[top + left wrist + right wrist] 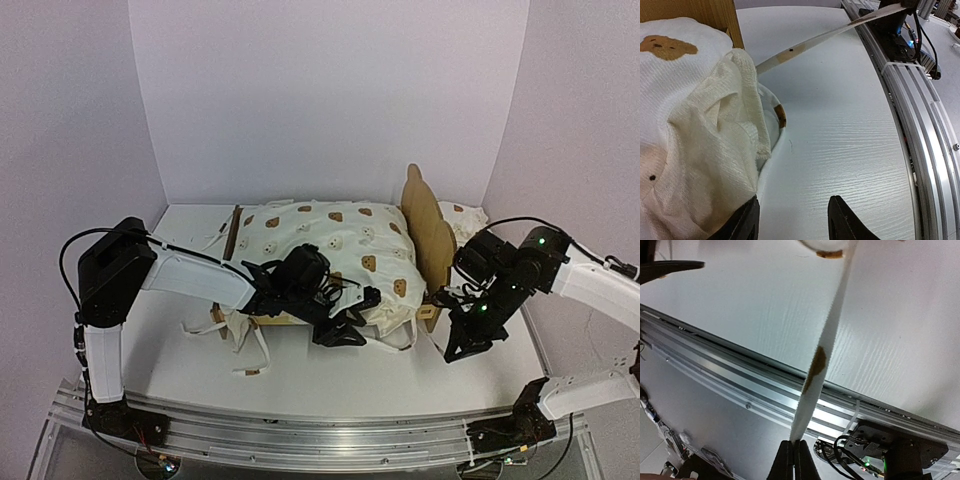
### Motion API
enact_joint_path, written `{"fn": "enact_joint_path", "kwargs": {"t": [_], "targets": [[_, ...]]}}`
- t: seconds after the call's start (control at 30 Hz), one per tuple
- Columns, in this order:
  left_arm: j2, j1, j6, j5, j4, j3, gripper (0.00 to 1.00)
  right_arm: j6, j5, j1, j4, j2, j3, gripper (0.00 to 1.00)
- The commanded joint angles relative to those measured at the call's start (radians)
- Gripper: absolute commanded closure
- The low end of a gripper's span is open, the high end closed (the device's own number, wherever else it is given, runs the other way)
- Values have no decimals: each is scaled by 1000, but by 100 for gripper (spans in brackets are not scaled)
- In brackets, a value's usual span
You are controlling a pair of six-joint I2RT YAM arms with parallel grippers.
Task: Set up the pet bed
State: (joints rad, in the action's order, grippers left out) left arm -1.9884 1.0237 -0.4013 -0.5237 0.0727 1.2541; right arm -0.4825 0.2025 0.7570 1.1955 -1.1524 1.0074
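Pet bed point(428, 230) sits mid-worktop point(330, 375), headboard upright at its right end. Cream bear-print cushion point(330, 245) lies over the frame. Left end effector point(792, 217) is low at the cushion's near edge, jaws apart with nothing between them, one finger against the fabric. Right end effector point(793, 450) is pinched closed on a tie string point(820, 360). The string runs straight from the cushion corner to that end effector.
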Motion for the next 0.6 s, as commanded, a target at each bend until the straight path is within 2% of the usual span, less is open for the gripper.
{"fn": "enact_joint_path", "kwargs": {"t": [0.0, 0.13, 0.23, 0.43, 0.57], "targets": [[24, -3, -53, -40, 43, 36, 52, 98, 182, 4, 83, -28, 98, 100], [27, 5, -44, -125, 87, 74, 49, 65, 182, 4, -144, -55, 75, 100], [32, 19, -55, -211, 195, 72, 43, 59, 167, 4, -273, -80, 62, 100], [-3, 43, -87, -276, 384, 71, 35, 112, 142, 4, -346, -135, 102, 100], [-32, 55, -67, -290, 419, 85, 42, 123, 114, 4, -352, -153, 122, 100]]}}
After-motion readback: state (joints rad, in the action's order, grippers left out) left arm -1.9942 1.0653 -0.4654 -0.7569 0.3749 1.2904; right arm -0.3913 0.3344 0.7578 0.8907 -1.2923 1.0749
